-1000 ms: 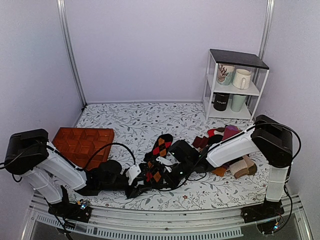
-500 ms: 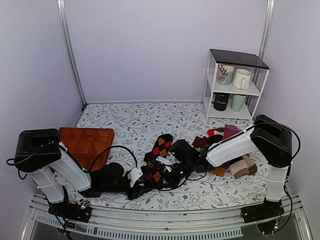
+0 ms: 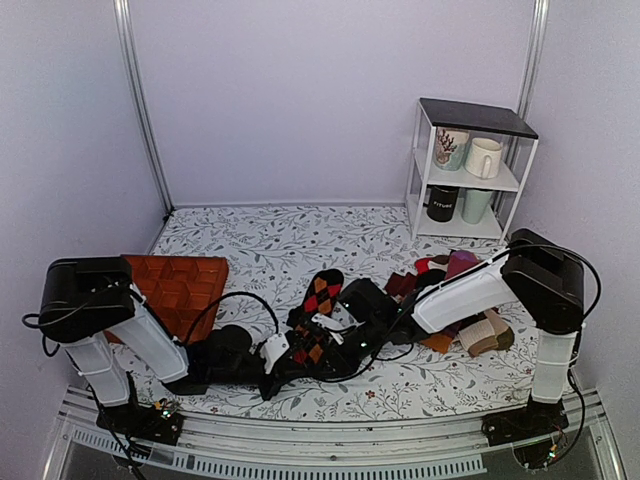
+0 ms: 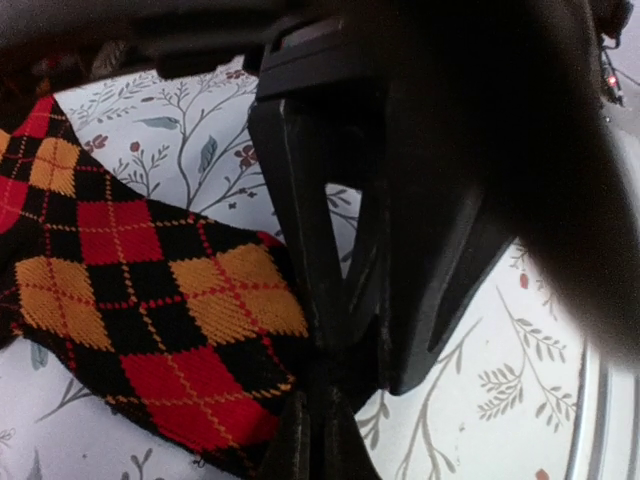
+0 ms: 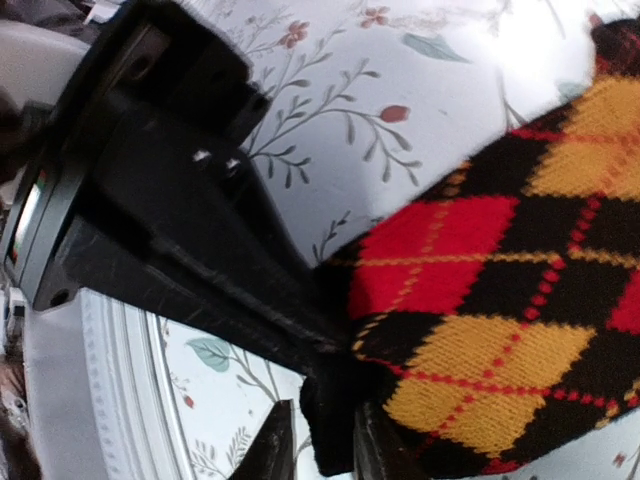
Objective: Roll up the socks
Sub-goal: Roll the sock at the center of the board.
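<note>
The flowered table (image 3: 260, 240) carries the argyle socks (image 3: 322, 292), which lie between the two grippers and stretch away past their tips. The left gripper (image 4: 320, 420) is closed, pinching the socks' edge at its fingertips. The right gripper (image 5: 322, 448) has its jaws slightly apart, with the black sock hem between them.
</note>
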Robot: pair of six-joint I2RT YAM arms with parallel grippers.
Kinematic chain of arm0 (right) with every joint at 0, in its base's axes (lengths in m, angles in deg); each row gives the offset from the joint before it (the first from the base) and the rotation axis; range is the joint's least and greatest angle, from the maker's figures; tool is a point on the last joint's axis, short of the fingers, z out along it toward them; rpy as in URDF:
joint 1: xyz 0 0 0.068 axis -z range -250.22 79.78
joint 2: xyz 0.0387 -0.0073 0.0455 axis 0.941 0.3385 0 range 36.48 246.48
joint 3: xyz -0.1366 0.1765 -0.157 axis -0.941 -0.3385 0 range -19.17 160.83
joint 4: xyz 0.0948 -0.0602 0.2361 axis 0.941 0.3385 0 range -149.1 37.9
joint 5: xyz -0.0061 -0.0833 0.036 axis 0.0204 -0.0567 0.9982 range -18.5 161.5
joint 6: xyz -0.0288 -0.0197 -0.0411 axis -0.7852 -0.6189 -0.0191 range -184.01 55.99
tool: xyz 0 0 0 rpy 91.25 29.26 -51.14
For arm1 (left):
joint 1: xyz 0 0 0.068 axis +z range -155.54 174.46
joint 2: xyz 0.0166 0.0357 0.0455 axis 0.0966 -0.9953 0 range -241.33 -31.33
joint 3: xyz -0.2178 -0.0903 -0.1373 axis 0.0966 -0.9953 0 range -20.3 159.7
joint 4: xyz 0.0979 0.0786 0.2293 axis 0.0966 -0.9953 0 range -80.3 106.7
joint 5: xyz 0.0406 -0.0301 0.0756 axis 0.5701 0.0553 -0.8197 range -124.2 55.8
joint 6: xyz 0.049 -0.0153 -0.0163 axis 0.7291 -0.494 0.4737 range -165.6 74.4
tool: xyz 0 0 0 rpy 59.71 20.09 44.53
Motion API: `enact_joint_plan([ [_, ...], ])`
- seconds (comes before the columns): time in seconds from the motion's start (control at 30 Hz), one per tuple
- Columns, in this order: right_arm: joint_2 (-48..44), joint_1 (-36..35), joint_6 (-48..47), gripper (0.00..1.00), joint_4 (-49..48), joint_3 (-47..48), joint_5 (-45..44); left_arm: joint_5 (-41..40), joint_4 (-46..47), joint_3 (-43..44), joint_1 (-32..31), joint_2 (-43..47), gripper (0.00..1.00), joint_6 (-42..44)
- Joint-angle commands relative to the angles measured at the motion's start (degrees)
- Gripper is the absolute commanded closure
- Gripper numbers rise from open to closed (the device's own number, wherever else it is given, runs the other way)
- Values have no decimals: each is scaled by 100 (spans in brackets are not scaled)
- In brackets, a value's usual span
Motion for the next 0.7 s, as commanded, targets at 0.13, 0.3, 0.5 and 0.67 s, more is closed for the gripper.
enact_joint_plan([
  [0.13,-1031,-32,-379,59,-497,-1020,-814,981,-841,-268,-77,20,100,-856],
  [0.3,-1968,-33,-1230,55,-1812,-2108,-921,1118,-1385,-76,3,-154,100,-1213],
  [0.5,-2155,-115,-2097,54,-2605,-2615,-828,1361,-1409,-38,153,-508,100,-1496],
  [0.67,-1849,-213,-2251,54,-2845,-2515,-574,1450,-1453,62,189,-697,100,-1491],
])
